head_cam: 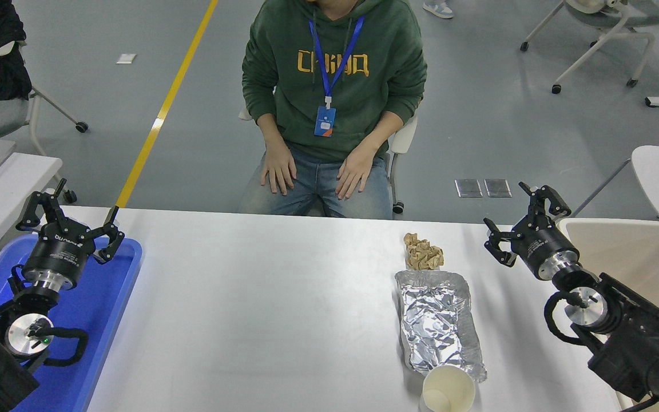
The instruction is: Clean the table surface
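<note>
Litter is gathered in one line along the right part of the white tabletop (261, 309), which fills the lower middle of the head view: a crumpled brown paper wad (423, 254) near the far edge, a crinkled silver foil tray (439, 323) just on the near side of it, and a white paper cup (448, 391) standing upright at the near edge, its mouth turned upward and its rim touching the foil's near end. This grouping is judged to be set within reach of the right tool (521, 228), which is held above the far right corner with its fingers spread open and nothing between them. A beige rectangular bin (644, 257) is placed just past the right edge, probably so that the litter can be dropped there. The left tool (69, 220) is parked over a blue plastic tray (100, 320) at the left edge, open and empty as well.

Elsewhere the tabletop is seen as smooth and plain. A seated person in a green hooded top (334, 74) is placed beyond the far edge, with both hands rested on the knees, off the tabletop. Grey floor with a yellow line (163, 109) and wheeled chairs is seen behind.
</note>
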